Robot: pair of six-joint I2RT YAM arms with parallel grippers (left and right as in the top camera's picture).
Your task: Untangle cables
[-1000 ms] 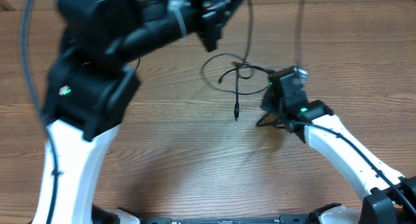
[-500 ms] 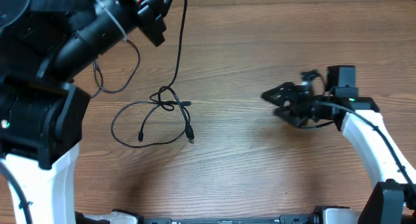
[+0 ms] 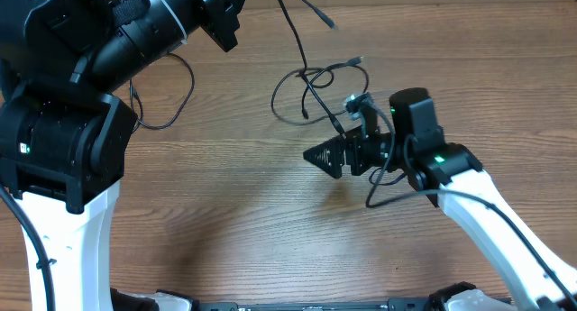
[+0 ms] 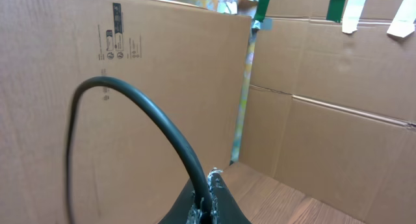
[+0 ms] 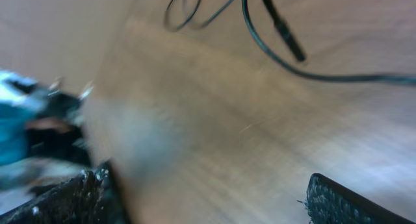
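Firstly, the left gripper (image 4: pixel 207 210): its jaws are closed tight on a black cord (image 4: pixel 153 117). In the left wrist view the cord rises from between the fingertips and arcs up and over to their left. Beyond the gripper, cardboard walls (image 4: pixel 325 120) meet at a corner, with a strip of the wooden table (image 4: pixel 273 195) below them.

From overhead, the left arm (image 3: pixel 99 68) occupies the far-left part of the scene. Its fingertips appear to be cut off by the top of the frame, so the grip is confirmed from the wrist view only. A cord runs down from that top edge into the cables (image 3: pixel 315 81), which form loose, crossing loops.

Next, the right gripper (image 3: pixel 317 156): its jaws are spread wide with nothing between them, over bare table. The right wrist view is badly blurred. Even so, it shows both fingers well apart at the lower corners, and a cable loop with a plug end (image 5: pixel 289 45) hanging in the air ahead of them, not touching them. Overhead, the looped cables hang near this gripper, just beyond its fingertips and off to one side.
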